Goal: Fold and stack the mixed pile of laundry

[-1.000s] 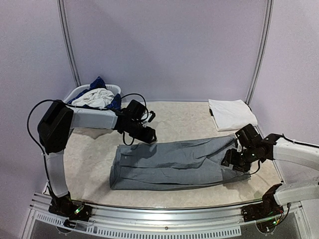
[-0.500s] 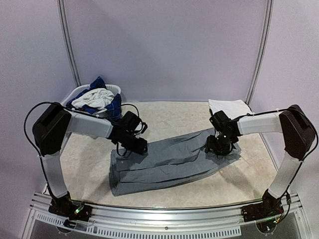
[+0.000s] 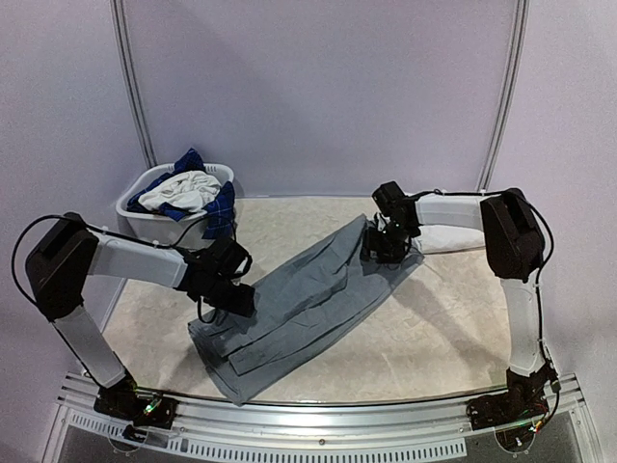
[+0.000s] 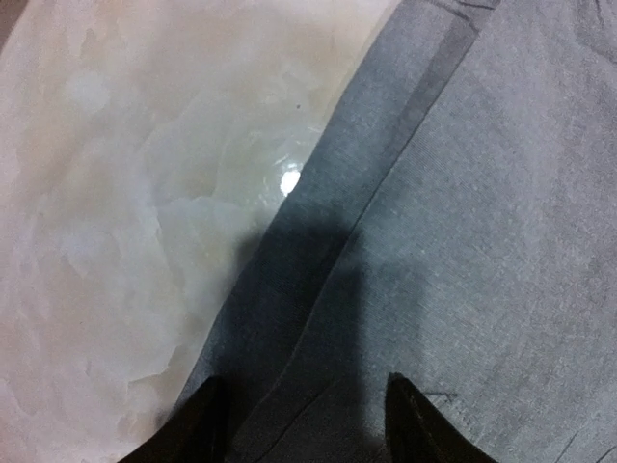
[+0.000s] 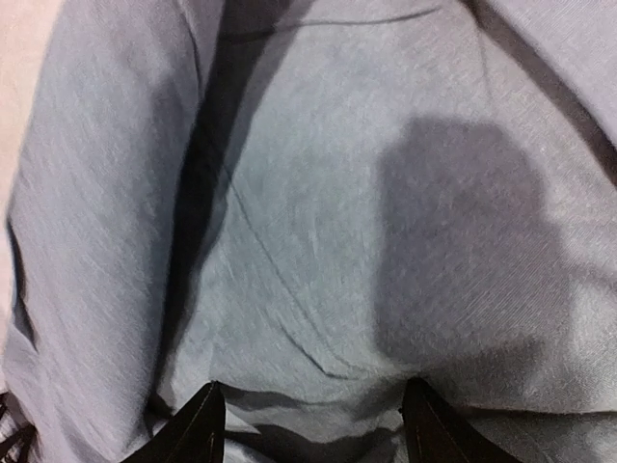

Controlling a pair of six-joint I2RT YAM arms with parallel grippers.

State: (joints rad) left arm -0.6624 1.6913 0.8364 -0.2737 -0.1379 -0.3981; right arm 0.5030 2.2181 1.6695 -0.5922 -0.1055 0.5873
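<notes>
Since the next fold depends on how the cloth lies between the two arms, the thing to read is the long axis of the grey garment [image 3: 299, 299]: it runs on a slant across the bench [image 3: 453, 328], from the near-left corner up toward the far right. The left pincer [image 3: 229, 292] sits on the garment's left edge near the lower end, and the right pincer [image 3: 384, 246] sits on the far upper end, so each arm is nearest to its own end, with the whole length stretched between them. In the left wrist view the fingertips [image 4: 207, 429] stand apart with flat cloth under the gap and the hem and bare bench just to the left. In the right wrist view the fingertips [image 5: 198, 424] are likewise spread, over creased grey fabric. Neither shows a fold gathered between its jaws — both look half-wide and low on the cloth. The rest of the laundry pile [image 3: 183, 188] is heaped in the white basket [image 3: 128, 204] at the far left, and a folded white piece [image 3: 453, 236] lies just beyond the right arm.
</notes>
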